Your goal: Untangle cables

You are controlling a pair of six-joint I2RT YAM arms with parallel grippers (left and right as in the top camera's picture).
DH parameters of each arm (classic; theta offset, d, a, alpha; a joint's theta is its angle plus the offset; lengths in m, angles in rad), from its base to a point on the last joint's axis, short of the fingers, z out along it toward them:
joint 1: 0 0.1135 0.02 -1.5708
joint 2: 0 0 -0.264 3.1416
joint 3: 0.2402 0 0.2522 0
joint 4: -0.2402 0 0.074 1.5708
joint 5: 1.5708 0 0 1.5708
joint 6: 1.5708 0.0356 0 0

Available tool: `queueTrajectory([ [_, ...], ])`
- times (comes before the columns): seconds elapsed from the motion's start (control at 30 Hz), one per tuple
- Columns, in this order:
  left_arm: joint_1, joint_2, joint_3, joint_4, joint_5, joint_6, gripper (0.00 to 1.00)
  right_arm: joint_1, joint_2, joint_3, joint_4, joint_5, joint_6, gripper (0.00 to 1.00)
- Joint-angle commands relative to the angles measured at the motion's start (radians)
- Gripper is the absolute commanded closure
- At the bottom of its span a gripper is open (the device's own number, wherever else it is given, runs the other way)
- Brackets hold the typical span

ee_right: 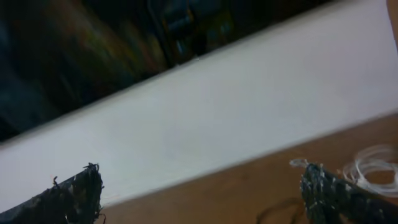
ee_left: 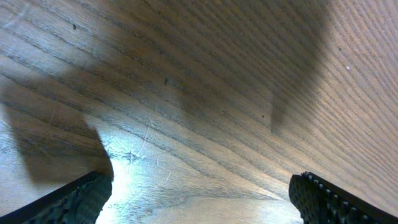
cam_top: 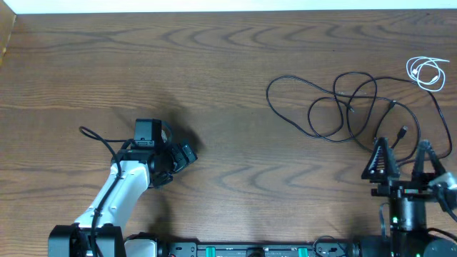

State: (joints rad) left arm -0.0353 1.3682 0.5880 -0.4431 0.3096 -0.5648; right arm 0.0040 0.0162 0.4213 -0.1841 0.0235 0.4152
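The black cable is seen on the right half of the desk, spread in several loose loops that cross one another, with a small plug end lying just ahead of the right arm. The white cable is found as a small coil near the far right edge, close to the black loops; whether a black strand touches it cannot be told. The right jaws are held wide open and empty, pointed towards the tangle, presumably so that a strand near the plug can be taken first. In the right wrist view the white coil is glimpsed beside one fingertip. The left jaws are likewise spread wide with nothing between them. The left arm is parked low over bare wood, well apart from both cables, probably in reserve for pinning or pulling a second strand. The desk is surfaced in brown wood with a strong grain, on which thin cables should slide easily. A white band is seen along its far edge, and only a dark, blurred room is shown beyond it.
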Motion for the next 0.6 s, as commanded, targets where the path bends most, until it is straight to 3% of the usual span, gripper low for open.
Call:
queueTrajectory([
  [0.0,0.003,0.023,-0.024,-0.005,-0.034,0.003,0.02,0.003,-0.011,-0.01,0.065,0.011,-0.009,0.01],
  [0.57,0.003,0.023,-0.024,-0.005,-0.035,0.003,0.02,0.005,-0.012,-0.1,0.129,0.011,-0.009,0.01],
])
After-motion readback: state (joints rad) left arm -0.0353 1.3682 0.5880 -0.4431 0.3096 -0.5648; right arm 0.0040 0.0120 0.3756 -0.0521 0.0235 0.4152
